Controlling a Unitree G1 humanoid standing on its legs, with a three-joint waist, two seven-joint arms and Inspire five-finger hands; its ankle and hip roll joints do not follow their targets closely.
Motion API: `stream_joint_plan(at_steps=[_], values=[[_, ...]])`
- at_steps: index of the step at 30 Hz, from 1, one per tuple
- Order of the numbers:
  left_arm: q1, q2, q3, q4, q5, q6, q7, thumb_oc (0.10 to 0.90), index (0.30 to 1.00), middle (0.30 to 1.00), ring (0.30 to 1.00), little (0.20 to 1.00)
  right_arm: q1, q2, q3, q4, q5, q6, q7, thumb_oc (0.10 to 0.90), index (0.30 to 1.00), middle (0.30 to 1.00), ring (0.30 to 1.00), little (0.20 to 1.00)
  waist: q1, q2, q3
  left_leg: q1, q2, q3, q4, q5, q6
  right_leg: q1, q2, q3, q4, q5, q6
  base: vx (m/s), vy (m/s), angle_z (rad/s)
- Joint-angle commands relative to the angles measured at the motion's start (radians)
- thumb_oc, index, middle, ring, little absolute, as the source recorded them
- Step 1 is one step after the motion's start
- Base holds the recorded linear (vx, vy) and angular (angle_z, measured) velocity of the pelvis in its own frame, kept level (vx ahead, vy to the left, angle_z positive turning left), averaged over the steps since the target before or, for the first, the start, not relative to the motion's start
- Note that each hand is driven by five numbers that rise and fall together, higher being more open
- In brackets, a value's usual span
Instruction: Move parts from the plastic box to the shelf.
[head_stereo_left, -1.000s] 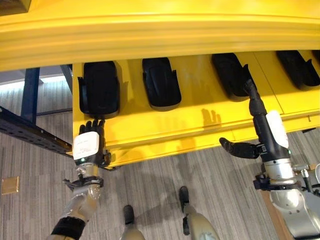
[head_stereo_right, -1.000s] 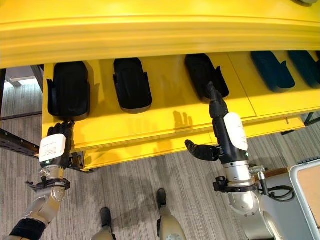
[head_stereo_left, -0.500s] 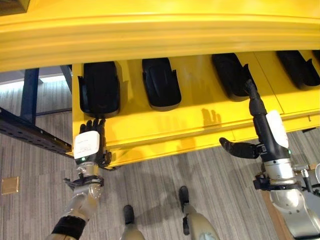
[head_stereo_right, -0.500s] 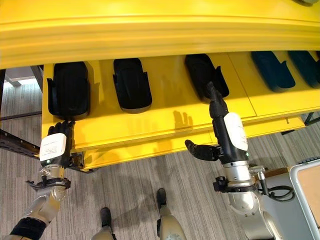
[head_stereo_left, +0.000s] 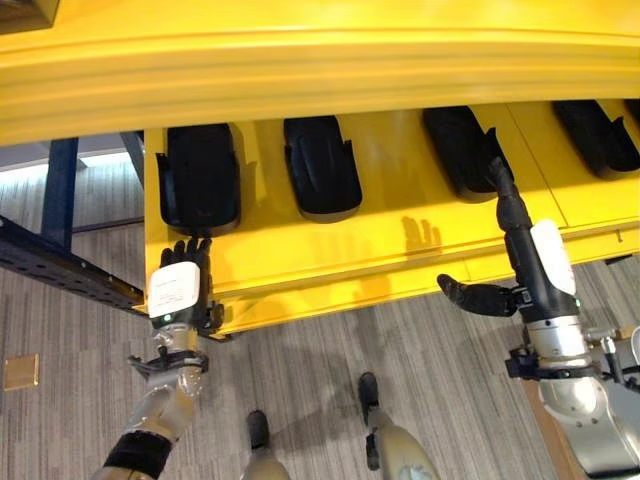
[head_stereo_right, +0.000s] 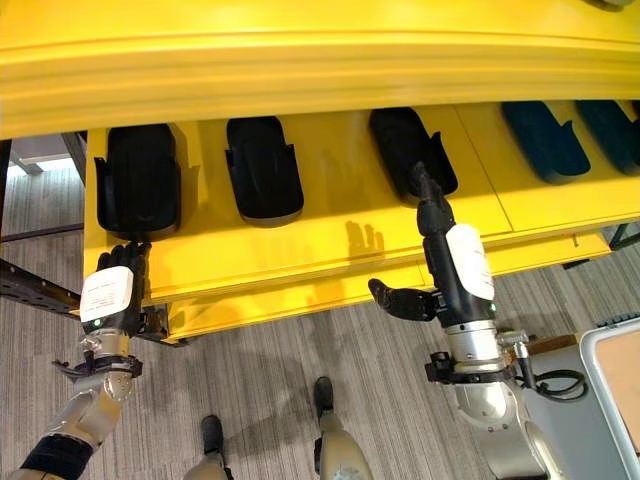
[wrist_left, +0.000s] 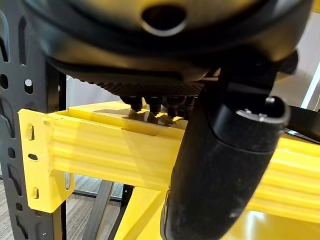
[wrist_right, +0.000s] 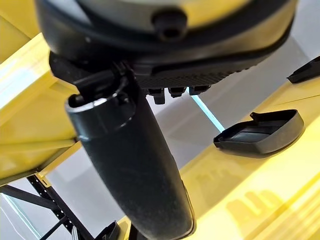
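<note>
**Black moulded parts lined up on a yellow shelf**

The yellow shelf (head_stereo_left: 330, 245) is a broad, smooth, glossy metal deck with a ribbed front beam, under a second yellow level. Dark blue perforated uprights (head_stereo_left: 60, 262) carry it above grey, striped plank flooring (head_stereo_left: 300, 390). Along the deck lies a spaced row of black parts (head_stereo_left: 320, 165), matte plastic shells with rounded noses and raised side walls. The right hand (head_stereo_right: 440, 262) reaches over the deck with fingers straight and released, fingertips at the third part (head_stereo_right: 405, 148), thumb splayed out. The left hand (head_stereo_left: 180, 285) hovers flat with straight fingers just above the shelf's front edge, just before the first part (head_stereo_left: 200, 178).
</note>
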Motion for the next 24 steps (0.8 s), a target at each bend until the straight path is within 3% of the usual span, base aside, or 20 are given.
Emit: stream_joint_plan(at_steps=[1, 16, 17, 20, 24], values=[[0.022, 0.033, 0.002, -0.010, -0.029, -0.066, -0.029, 0.900, 1.000, 1.000, 1.000, 1.000, -0.085, -0.036, -0.060, -0.101, 0.024, -0.066, -0.072, 0.900, 1.000, 1.000, 1.000, 1.000, -0.015, -0.015, -0.054, -0.017, 0.018, -0.008, 0.062, -0.024, 0.023, 0.050, -0.023, -0.025, 0.088, -0.147, 0.028, 0.00, 0.000, 0.00], [0.185, 0.031, 0.082, -0.295, -0.178, -0.187, -0.075, 0.900, 1.000, 1.000, 1.000, 1.000, -0.081, -0.010, -0.068, -0.087, 0.039, -0.061, -0.051, 0.900, 1.000, 1.000, 1.000, 1.000, 0.011, 0.019, -0.118, 0.050, 0.004, -0.025, 0.029, -0.029, 0.031, 0.130, -0.035, -0.047, 0.072, -0.159, 0.031, 0.02, 0.002, 0.05], [0.209, 0.004, 0.090, -0.343, -0.278, -0.219, -0.094, 0.900, 1.000, 1.000, 1.000, 1.000, -0.075, -0.005, -0.063, -0.078, 0.047, -0.060, -0.046, 0.900, 1.000, 1.000, 1.000, 1.000, 0.015, 0.023, -0.126, 0.057, 0.002, -0.030, 0.026, -0.028, 0.032, 0.139, -0.037, -0.054, 0.070, -0.157, 0.031, 0.00, 0.007, 0.07], [0.238, -0.011, 0.092, -0.381, -0.356, -0.249, -0.118, 0.900, 1.000, 1.000, 1.000, 1.000, -0.062, 0.002, -0.058, -0.068, 0.074, -0.064, -0.031, 0.900, 1.000, 1.000, 1.000, 1.000, 0.017, 0.026, -0.135, 0.065, -0.001, -0.034, 0.020, -0.026, 0.034, 0.148, -0.038, -0.059, 0.067, -0.158, 0.033, -0.01, 0.010, 0.06], [0.286, -0.070, 0.083, -0.444, -0.673, -0.313, -0.193, 0.900, 1.000, 1.000, 1.000, 1.000, -0.022, 0.034, -0.015, -0.016, 0.232, -0.072, 0.034, 0.900, 1.000, 1.000, 1.000, 1.000, 0.024, 0.034, -0.157, 0.078, -0.011, -0.044, 0.005, -0.015, 0.039, 0.171, -0.042, -0.077, 0.065, -0.156, 0.037, -0.04, 0.009, 0.08]])
